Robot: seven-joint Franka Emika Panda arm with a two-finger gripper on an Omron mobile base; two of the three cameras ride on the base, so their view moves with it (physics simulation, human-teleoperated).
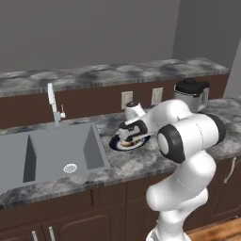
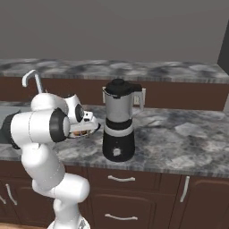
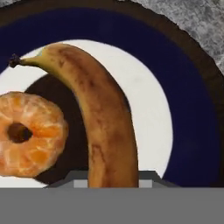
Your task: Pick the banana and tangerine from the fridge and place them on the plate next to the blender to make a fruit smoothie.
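Banana (image 3: 105, 127) and tangerine (image 3: 28, 133) lay side by side over plate (image 3: 192, 131), lower middle and left of hand view. Gripper (image 1: 133, 137) hovered low; grip unclear (fingers hidden). Risk: banana rolls off, bumps tangerine.

banana (image 3: 103, 118): brown-speckled, curved, stem end toward the upper left of the hand view, lying across the white centre of the plate (image 3: 192, 109), which has a dark blue rim. tangerine (image 3: 28, 133): peeled-looking orange round with a dark central hole, on the plate just beside the banana's inner curve. the plate (image 1: 115, 142) sits on the marbled counter, near the blender (image 2: 118, 126), which stands upright: grey jar, black lid, dark base.
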